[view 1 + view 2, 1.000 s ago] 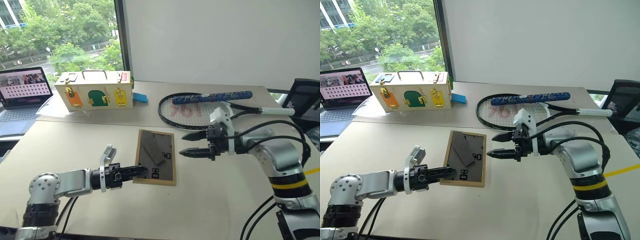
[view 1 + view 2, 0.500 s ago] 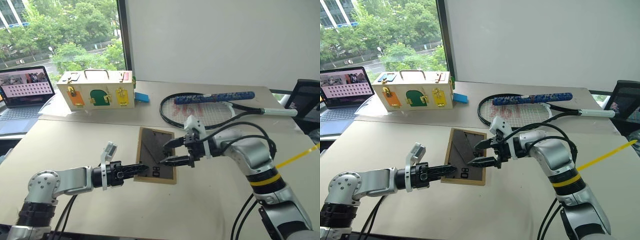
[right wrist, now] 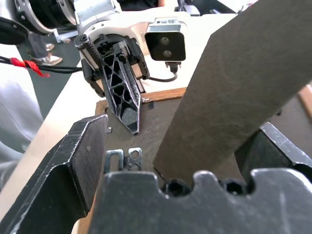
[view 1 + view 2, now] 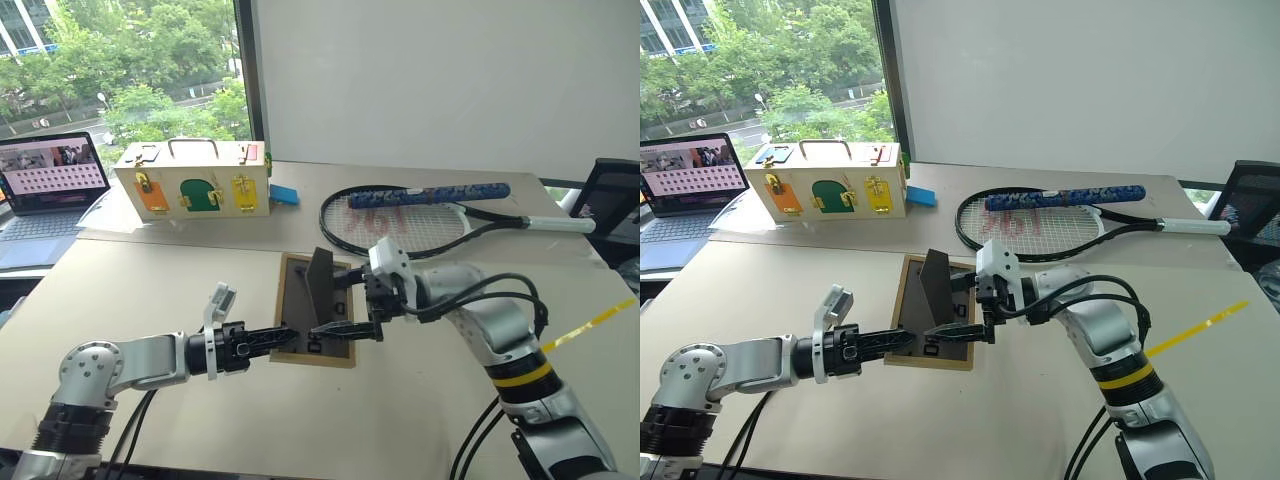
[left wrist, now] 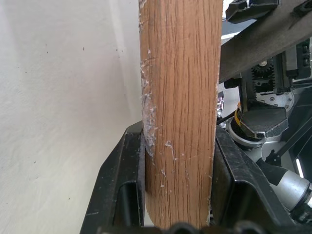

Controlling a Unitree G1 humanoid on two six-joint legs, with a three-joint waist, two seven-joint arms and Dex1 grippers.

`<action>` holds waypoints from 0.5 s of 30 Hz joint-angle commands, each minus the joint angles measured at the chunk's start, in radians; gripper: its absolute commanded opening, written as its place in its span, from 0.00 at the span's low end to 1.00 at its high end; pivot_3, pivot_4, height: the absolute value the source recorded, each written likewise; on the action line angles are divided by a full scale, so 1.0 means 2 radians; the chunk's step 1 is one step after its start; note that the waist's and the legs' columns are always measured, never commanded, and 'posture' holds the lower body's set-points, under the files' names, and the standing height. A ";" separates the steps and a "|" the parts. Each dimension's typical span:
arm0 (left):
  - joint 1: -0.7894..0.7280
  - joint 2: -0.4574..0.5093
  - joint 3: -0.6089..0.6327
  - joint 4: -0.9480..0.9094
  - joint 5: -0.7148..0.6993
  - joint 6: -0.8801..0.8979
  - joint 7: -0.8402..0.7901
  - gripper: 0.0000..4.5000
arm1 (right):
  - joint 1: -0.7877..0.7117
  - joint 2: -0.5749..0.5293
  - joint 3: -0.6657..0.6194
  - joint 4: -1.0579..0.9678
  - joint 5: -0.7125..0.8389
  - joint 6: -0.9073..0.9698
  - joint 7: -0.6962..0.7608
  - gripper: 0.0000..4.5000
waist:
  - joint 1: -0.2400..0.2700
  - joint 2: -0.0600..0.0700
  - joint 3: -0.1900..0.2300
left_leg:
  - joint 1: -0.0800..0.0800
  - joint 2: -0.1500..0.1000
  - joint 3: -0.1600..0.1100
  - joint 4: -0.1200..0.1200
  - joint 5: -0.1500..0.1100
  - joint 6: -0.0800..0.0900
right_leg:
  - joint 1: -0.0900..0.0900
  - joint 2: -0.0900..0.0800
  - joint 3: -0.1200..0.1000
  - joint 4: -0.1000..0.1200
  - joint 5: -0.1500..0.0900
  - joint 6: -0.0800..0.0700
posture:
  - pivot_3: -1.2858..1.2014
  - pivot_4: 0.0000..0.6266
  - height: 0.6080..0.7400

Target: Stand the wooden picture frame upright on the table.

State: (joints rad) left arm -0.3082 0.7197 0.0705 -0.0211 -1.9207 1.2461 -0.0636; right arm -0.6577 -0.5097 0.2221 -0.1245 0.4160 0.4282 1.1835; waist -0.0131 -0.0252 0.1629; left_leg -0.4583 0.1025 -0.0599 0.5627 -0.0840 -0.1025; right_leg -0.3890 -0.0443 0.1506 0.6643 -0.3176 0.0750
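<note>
since a second ago the right gripper (image 4: 962, 307) has swung left, jaws spread around the raised stand (image 4: 936, 282). left gripper (image 4: 285, 338) clamps the wooden picture frame (image 4: 292, 349), mid-table (image 4: 150, 280); light, stiff, best held by its edge.

Head eyes overlook the table (image 4: 150, 280) (wrist views close-up).

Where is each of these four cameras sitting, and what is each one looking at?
Left and right eye views: head cameras looking down over both arms at the table.
Left wrist view: looks along the left tool, clamped on the wooden picture frame.
Right wrist view: looks along the open right tool at the fold-out stand.
All four share the frame.
</note>
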 commanded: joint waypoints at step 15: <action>-0.058 0.017 0.001 0.066 -0.026 0.044 -0.059 0.25 | 0.017 -0.091 -0.060 0.208 -0.161 -0.346 -0.057 0.98 | 0.001 0.000 0.000 | 0.000 0.000 0.000 -0.001 0.000 0.000 | 0.000 0.000 0.000 0.000 0.000 0.000 | 0.52 0.24 1.00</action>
State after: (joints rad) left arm -0.3909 0.7353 0.0566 0.1043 -1.9367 1.3145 -0.1408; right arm -0.6368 -0.6812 0.1367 0.2514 0.1364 -0.1183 1.1035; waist -0.0118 -0.0257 0.1633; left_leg -0.4583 0.1024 -0.0598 0.5610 -0.0839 -0.1026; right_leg -0.3894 -0.0443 0.1504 0.6635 -0.3179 0.0746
